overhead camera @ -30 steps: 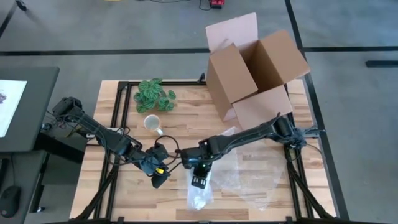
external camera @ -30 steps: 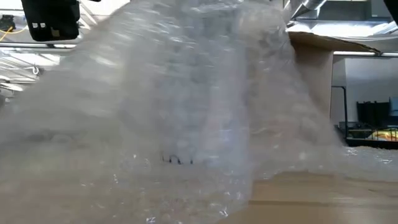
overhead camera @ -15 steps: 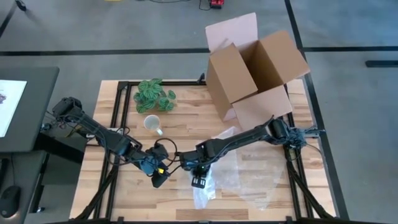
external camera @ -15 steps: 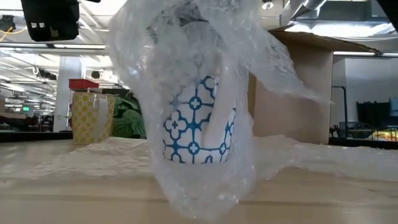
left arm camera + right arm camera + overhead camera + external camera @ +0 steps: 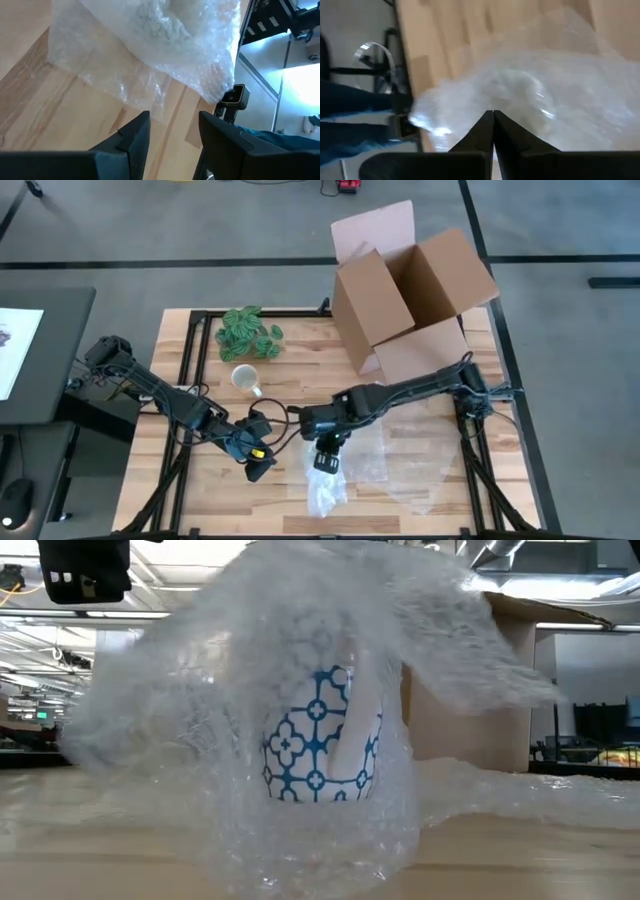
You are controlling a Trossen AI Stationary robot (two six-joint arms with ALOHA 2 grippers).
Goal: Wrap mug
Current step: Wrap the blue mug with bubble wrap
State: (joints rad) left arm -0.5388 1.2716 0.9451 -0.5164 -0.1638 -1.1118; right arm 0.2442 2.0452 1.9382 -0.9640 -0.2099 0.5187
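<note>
Right claw (image 5: 325,461) pinches bubble wrap (image 5: 385,465) draped over the mug (image 5: 322,735) beneath it

No readable text, labels, brands or numbers anywhere. The mug (image 5: 322,735) under the bubble wrap (image 5: 300,660) carried only a blue floral pattern, no lettering. The cardboard box (image 5: 410,290) showed plain faces, no print.

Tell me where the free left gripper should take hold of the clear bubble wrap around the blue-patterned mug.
Probably the loose edge of the clear bubble wrap lying on the wooden table, approached low from the left gripper's own side. That flap lies thin and free there, while the right gripper already pinches the sheet above the blue-patterned mug.
</note>
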